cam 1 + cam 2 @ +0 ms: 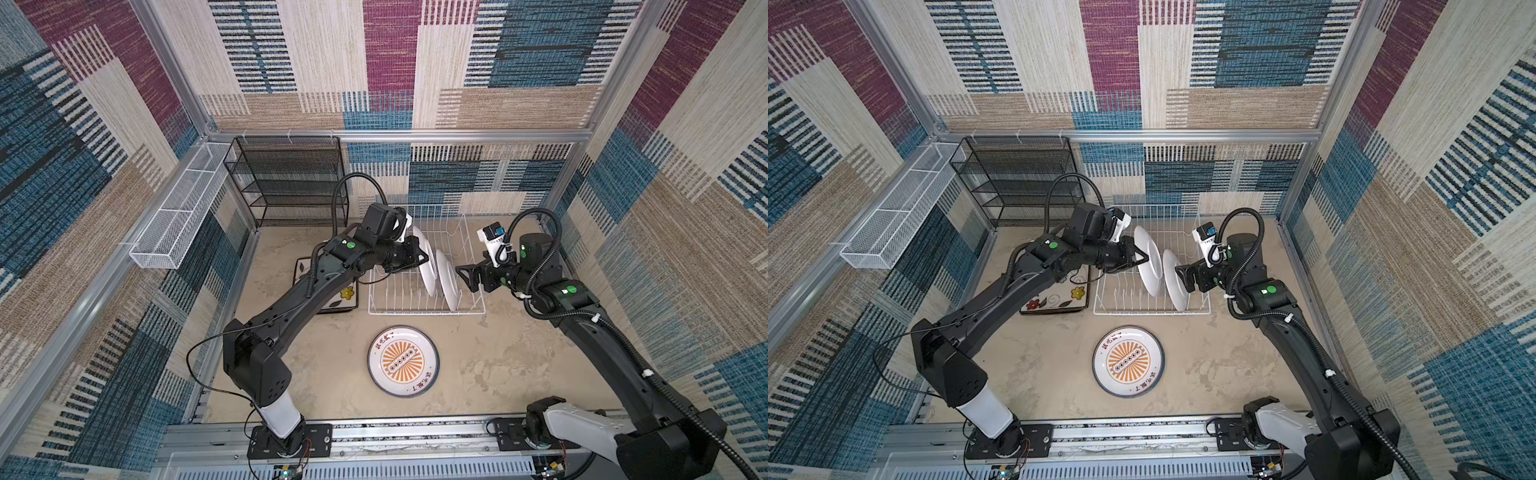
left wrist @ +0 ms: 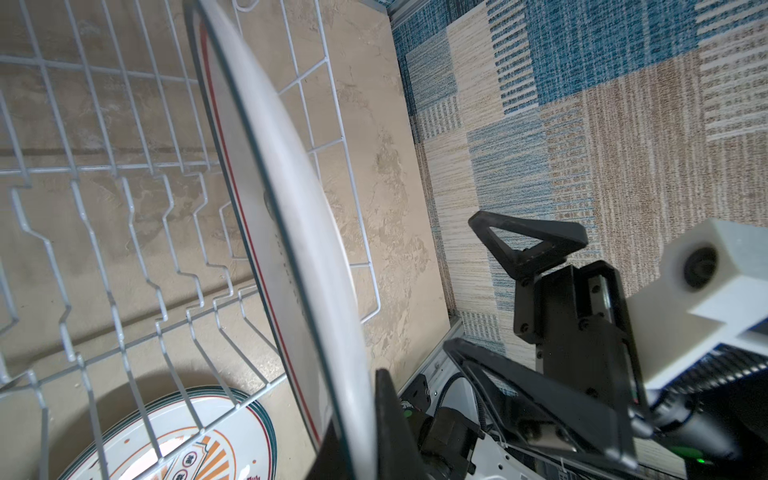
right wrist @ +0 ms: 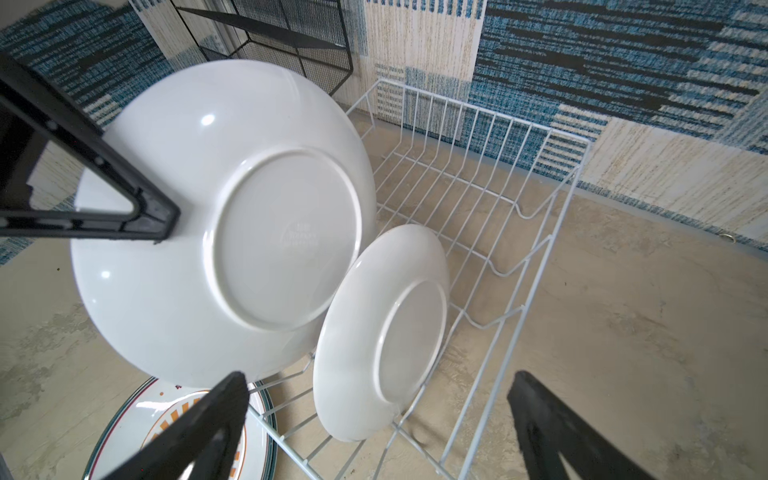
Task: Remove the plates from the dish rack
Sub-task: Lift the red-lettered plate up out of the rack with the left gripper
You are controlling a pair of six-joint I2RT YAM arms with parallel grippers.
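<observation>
Square plates (image 1: pixel 1054 297), one round plate (image 1: pixel 1128 360) out; two remain in dish rack (image 1: pixel 399 299), left hand (image 1: pixel 1144 259) clamps left plate (image 1: pixel 1151 268), right hand (image 1: pixel 1185 278) apart

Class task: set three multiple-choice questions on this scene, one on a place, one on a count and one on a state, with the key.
1. Where does the sunburst plate lie relative to the dish rack?
A) inside it
B) flat on the table in front of it
C) behind it

2. How many plates stand upright at the dish rack?
A) none
B) four
C) two

3. What is the left hand doing?
A) shut on a plate's rim
B) open over the table
C) resting on a shelf

Key:
1 B, it lies face up before the rack's front wire.
2 C, only the held plate and the free plate stand there.
3 A, its fingers pinch the held plate's edge.
</observation>
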